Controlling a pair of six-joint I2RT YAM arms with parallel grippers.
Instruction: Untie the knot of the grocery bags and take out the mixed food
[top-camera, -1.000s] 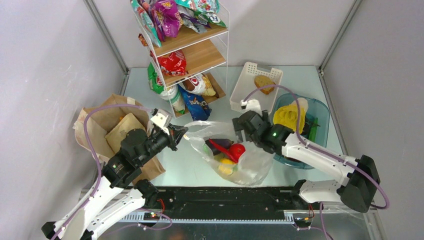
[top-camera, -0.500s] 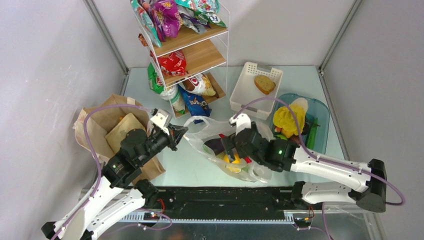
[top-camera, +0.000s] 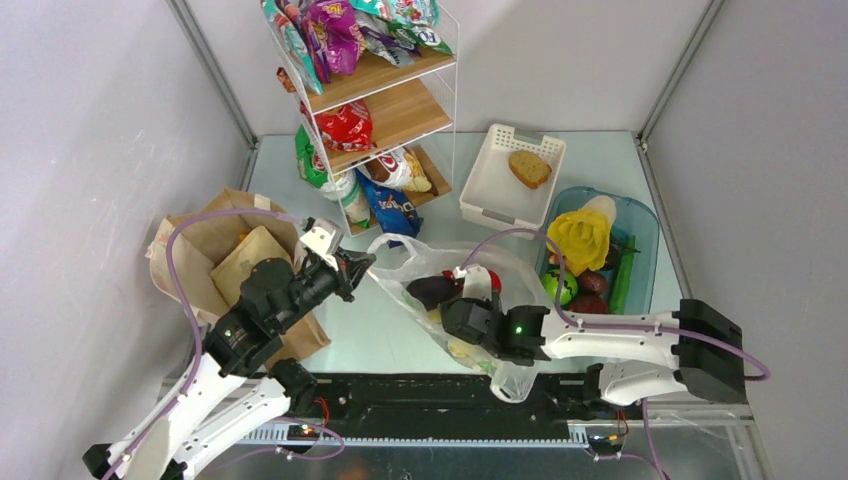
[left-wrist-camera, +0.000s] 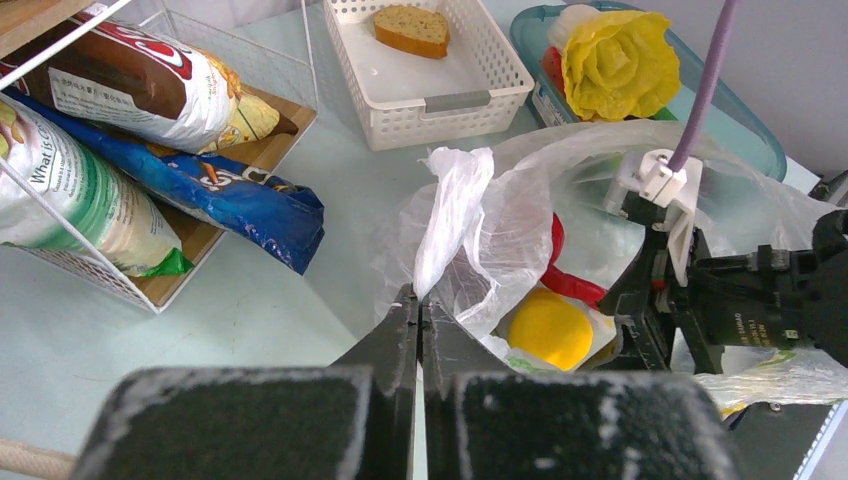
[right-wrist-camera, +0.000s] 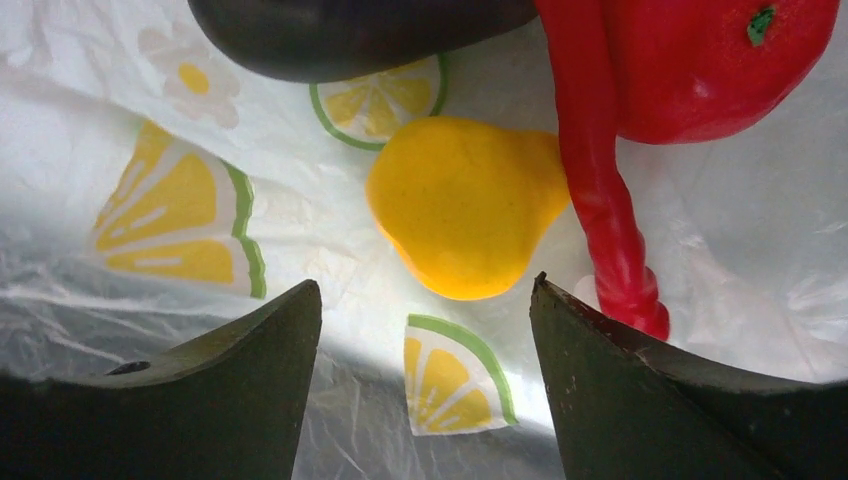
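While gaping, right end effector (right-wrist-camera: 425, 290), over yellow fruit (right-wrist-camera: 465, 205)

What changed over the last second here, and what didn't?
The right claw swept from beside the blue-tinted tub across the thin clear lemon-print plastic bag toward the near edge, and now hangs open over the yellow pear-shaped fruit. Nothing newly grasped. The left claw stays shut on that bag's handle; the brown paper bag is unmoved.

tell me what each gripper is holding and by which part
Left gripper is shut on the plastic bag, pinching a bunched strip at its mouth. Right gripper is open inside the bag over the yellow fruit, holding nothing.
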